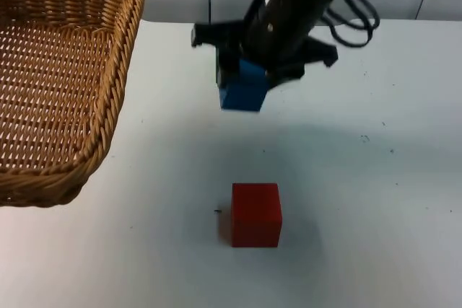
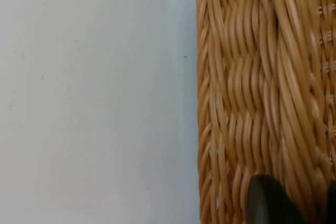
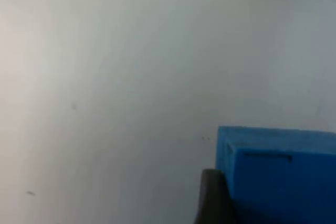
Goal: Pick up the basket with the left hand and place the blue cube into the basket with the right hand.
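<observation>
Right hand [image 1: 249, 81] was clamped on the blue cube [image 1: 244, 90] and held it above the bench [image 1: 361, 178], far of centre, presumably so it could travel left to the basket [image 1: 50, 84]. Left hand [image 2: 291, 203] had a fingertip against the basket's woven rim; the wicker seemed raised off the bench at the left, rim towards the cube to receive it, with those fingers closed on the rim. Counted: one basket, one blue cube, and one red cube [image 1: 255, 214] resting untouched near the middle.
</observation>
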Controlling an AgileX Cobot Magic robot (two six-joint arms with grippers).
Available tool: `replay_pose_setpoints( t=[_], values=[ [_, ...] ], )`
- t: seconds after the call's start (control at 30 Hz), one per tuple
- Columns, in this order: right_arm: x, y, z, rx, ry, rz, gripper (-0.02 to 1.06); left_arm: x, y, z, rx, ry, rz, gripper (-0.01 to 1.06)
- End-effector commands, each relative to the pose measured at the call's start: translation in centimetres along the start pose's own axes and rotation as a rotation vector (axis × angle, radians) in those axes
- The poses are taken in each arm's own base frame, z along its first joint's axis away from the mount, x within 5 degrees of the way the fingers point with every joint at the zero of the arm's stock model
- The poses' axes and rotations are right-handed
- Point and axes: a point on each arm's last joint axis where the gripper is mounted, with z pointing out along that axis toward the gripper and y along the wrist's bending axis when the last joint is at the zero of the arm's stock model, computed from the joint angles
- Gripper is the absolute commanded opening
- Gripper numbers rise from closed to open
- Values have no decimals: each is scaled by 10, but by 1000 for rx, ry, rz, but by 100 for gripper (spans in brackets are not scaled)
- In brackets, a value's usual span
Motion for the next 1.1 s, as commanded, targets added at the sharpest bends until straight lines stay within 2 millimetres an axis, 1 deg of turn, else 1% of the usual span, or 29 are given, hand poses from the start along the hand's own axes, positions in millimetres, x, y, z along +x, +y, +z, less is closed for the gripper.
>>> replay_pose_setpoints(
  t=[0.0, 0.03, 0.07, 0.1, 0.13, 0.17, 0.2, 0.23, 0.27, 0.3, 0.4, 0.43, 0.47, 0.5, 0.57, 0.6, 0.7, 0.73, 0.77, 0.9, 0.93, 0.97, 1.0, 1.07],
  values=[
    [-16, 9, -37, -47, -106, -39, 0, -3, -5, -2, 39, -24, -13, 0],
    [-21, 14, -54, -67, -151, -61, 0, -3, -5, -2, 39, -24, -13, 0],
    [-27, 20, -78, -93, -214, -99, 0, -3, -5, -2, 39, -24, -13, 0],
    [-30, 26, -96, -114, -259, -137, 0, -3, -5, -2, 39, -24, -13, 0],
    [-30, 26, -96, -114, -259, -137, 0, -3, -5, -2, 39, -24, -13, 0],
    [-32, 35, -115, -139, -310, -176, 0, -3, -5, -2, 37, -26, -12, 0],
    [-31, 48, -138, -172, -370, -234, 0, -4, -5, -2, 34, -30, -15, 0],
    [-29, 57, -152, -196, -413, -283, 0, -4, -5, -2, 34, -30, -15, 0],
    [-26, 68, -161, -220, -445, -319, 0, -4, -5, -2, 35, -31, -15, 0],
    [-26, 68, -161, -220, -445, -319, 0, -4, -5, -2, 35, -31, -15, 0],
    [-16, 95, -173, -270, -463, -391, 0, -4, -5, -2, 36, -32, -18, 0],
    [-16, 95, -173, -270, -463, -391, 0, -4, -5, -2, 36, -32, -18, 0],
    [-13, 104, -173, -284, -464, -406, 0, -4, -5, -2, 39, -33, -17, 0],
    [-9, 119, -171, -308, -473, -442, 0, -4, -5, -2, 39, -33, -17, 0],
    [-5, 134, -167, -329, -477, -474, 0, -4, -5, -2, 41, -33, -18, 0],
    [-5, 134, -167, -329, -477, -474, 0, -4, -5, -2, 41, -33, -18, 0],
    [-3, 153, -151, -345, -464, -502, 0, -4, -5, -2, 41, -33, -18, 0],
    [-4, 156, -145, -343, -453, -506, 0, -4, -5, -2, 45, -31, -20, 0],
    [-4, 156, -145, -343, -453, -506, 0, -4, -5, -2, 45, -31, -20, 0],
    [-1, 172, -116, -340, -405, -526, 0, -4, -6, -2, 48, -31, -20, 0],
    [-1, 172, -116, -340, -405, -526, 0, -4, -6, -2, 48, -31, -20, 0],
    [0, 175, -109, -339, -393, -535, 0, -4, -6, -2, 48, -31, -20, 0],
    [1, 177, -96, -328, -369, -537, 0, -4, -6, -2, 49, -32, -21, 0],
    [4, 179, -81, -329, -322, -527, 0, -4, -6, -2, 50, -32, -21, 0]
  ],
)
